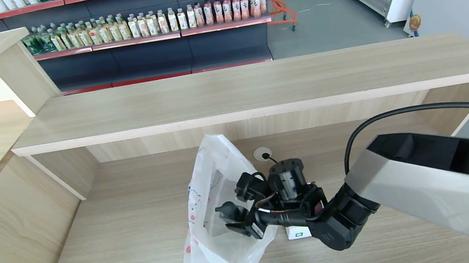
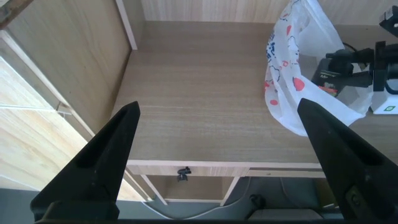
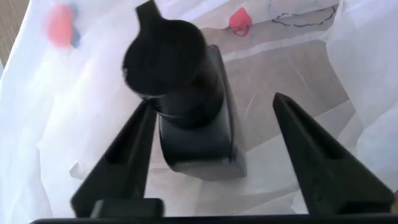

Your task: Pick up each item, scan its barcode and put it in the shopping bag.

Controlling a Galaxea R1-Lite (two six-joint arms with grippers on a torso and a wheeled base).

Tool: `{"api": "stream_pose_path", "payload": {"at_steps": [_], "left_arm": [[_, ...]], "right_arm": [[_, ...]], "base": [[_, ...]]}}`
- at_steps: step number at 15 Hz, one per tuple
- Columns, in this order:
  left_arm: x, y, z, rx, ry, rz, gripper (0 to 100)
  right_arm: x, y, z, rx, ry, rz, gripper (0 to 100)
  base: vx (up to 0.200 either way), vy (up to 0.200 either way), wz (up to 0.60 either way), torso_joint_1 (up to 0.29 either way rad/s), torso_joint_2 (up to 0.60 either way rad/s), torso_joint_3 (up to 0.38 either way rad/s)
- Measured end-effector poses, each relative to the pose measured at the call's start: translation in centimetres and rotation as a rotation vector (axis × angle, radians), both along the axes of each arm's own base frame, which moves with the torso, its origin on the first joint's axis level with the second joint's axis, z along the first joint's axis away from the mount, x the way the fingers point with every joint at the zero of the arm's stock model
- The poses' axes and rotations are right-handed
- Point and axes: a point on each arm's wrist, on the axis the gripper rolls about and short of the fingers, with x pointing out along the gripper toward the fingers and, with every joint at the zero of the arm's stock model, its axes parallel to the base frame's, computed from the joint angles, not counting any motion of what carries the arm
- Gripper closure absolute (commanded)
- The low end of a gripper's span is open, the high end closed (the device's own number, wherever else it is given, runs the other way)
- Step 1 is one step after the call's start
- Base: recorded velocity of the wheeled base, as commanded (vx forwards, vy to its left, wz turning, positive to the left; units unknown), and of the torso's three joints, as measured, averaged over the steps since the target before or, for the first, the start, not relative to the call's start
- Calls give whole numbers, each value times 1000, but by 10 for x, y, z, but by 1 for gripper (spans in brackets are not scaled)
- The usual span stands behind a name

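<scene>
The white shopping bag (image 1: 224,260) with red marks stands on the lower counter, its mouth towards my right arm. My right gripper (image 1: 235,220) is inside the bag's mouth, its jaws open. In the right wrist view a black item with a round black cap (image 3: 186,93) lies on the bag's plastic (image 3: 298,68) between the spread fingers of the right gripper (image 3: 211,102); one finger is beside it, the other apart. My left gripper (image 2: 219,107) hangs open above the counter's near edge, left of the bag (image 2: 283,93), holding nothing.
A small white box with a green mark (image 1: 298,233) sits on the counter beside the bag, under my right wrist. A cable grommet (image 1: 262,153) is behind the bag. A raised wooden ledge (image 1: 255,86) runs along the back, and side panels wall the left.
</scene>
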Motion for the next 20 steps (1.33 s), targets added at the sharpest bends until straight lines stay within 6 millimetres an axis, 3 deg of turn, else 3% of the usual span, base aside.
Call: {"api": "stream_pose_path", "payload": {"at_steps": [4,8,13,16,20], "left_arm": [[0,0,0,0,0,0,0],[0,0,0,0,0,0,0],[0,0,0,0,0,0,0],[0,0,0,0,0,0,0],[0,0,0,0,0,0,0]], "right_arm": [[-1,-13,4,94,224,-103,0],[1,-27,40,291,429,-238,0],[2,-65,51,379,551,-377,0],[3,-85,69,477,637,-435,0],[-19,-118,98,535,717,-424,0]], "base": [[0,0,0,0,0,0],[0,0,0,0,0,0],[0,0,0,0,0,0],[0,0,0,0,0,0],[0,0,0,0,0,0]]}}
